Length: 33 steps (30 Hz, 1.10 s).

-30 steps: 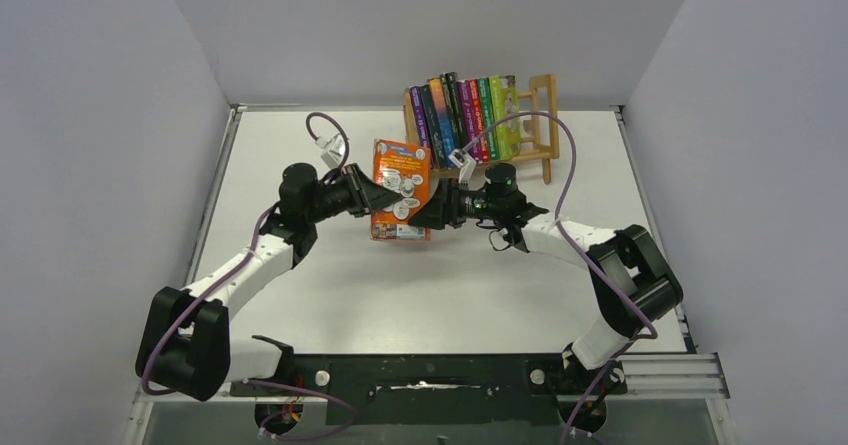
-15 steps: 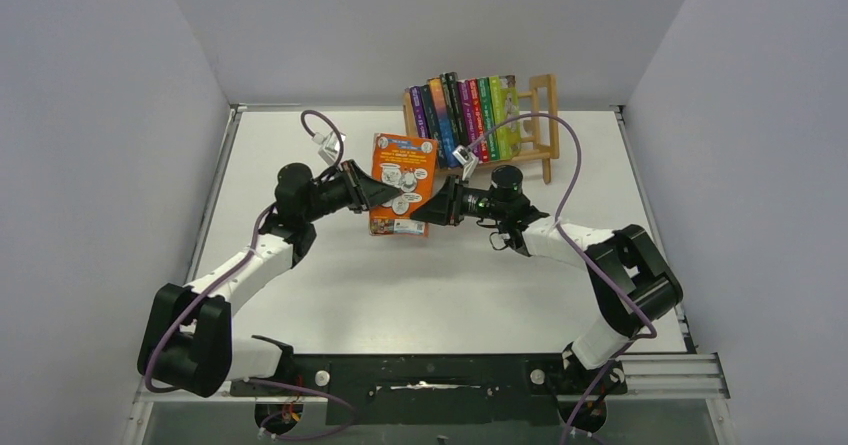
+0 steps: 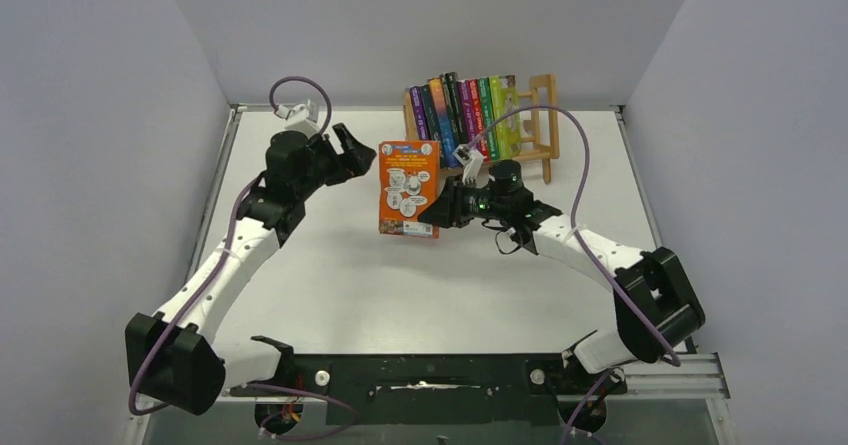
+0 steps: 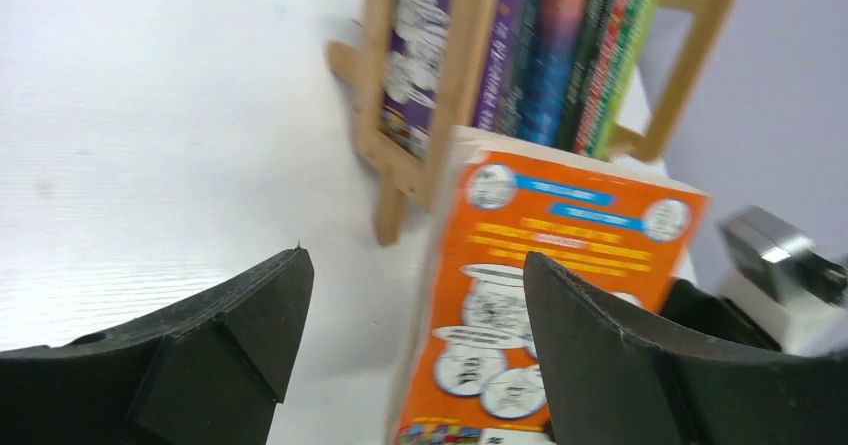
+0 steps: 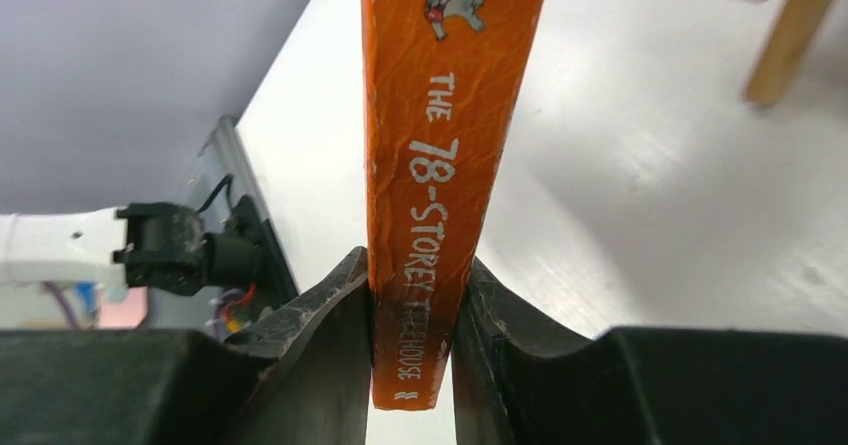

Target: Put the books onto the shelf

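An orange book (image 3: pixel 408 187) hangs upright over the middle of the table, and my right gripper (image 3: pixel 438 211) is shut on its lower right edge. The right wrist view shows the orange spine (image 5: pixel 440 145) pinched between both fingers of that gripper (image 5: pixel 415 265). My left gripper (image 3: pixel 345 150) stands open to the left of the book, apart from it. In the left wrist view the orange cover (image 4: pixel 560 255) lies beyond the spread gripper (image 4: pixel 415 265). Several books (image 3: pixel 465 115) stand on the light-wood shelf (image 3: pixel 543 125) at the back, seen nearer as a row of books (image 4: pixel 560 55) behind the shelf's end frame (image 4: pixel 460 75).
A narrow gap (image 3: pixel 528 115) lies between the last green book and the shelf's right end frame. Grey walls close in the table (image 3: pixel 330 285) on three sides. Purple cables loop over both arms. One shelf leg (image 5: pixel 790 35) shows at the upper right of the right wrist view.
The right gripper closed on the orange book. My left gripper then let go, opened and drew back up and to the left. The book now hangs straighter, a little further right.
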Available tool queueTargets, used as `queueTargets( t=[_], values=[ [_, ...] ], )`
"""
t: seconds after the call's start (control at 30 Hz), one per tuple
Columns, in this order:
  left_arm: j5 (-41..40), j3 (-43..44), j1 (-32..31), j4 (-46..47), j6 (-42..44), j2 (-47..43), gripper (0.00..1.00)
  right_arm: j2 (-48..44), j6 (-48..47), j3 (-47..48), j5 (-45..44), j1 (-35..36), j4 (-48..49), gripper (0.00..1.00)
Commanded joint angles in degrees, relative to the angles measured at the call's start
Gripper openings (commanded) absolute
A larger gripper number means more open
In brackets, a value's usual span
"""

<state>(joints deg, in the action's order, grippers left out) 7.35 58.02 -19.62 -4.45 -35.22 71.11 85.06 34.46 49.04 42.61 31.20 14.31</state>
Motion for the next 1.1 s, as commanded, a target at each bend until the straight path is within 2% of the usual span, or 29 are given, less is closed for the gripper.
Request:
queueTargets(
  t=[0.0, 0.17, 0.33, 0.5, 0.83, 1.07],
  values=[
    [-18.52, 3.72, 0.61, -9.88, 3.91, -3.68, 0.77, -7.58, -11.63, 9.27, -10.44, -0.85, -6.42, 0.0],
    [-13.6, -1.5, 0.63, -4.62, 2.57, -6.49, 0.76, -11.28, -19.99, 18.51, -25.33, -3.03, -16.19, 0.0],
    [-9.36, -4.97, 0.54, -1.39, 0.1, -6.51, 0.74, -12.62, -26.21, 25.04, -38.68, -7.51, -17.66, 0.0],
    [-7.41, -5.47, 0.45, -0.95, -0.49, -5.1, 0.73, -6.96, -33.58, 33.77, -51.3, -9.77, -20.43, 0.0],
    [-5.17, -6.67, 0.48, -0.16, -2.0, -3.88, 0.73, 4.08, -41.69, 43.32, -62.25, -12.31, -21.96, 0.0],
    [-4.57, -7.37, 0.41, 0.47, -2.81, -3.9, 0.73, 7.68, -40.66, 44.94, -62.75, -14.71, -24.12, 0.0]
  ],
)
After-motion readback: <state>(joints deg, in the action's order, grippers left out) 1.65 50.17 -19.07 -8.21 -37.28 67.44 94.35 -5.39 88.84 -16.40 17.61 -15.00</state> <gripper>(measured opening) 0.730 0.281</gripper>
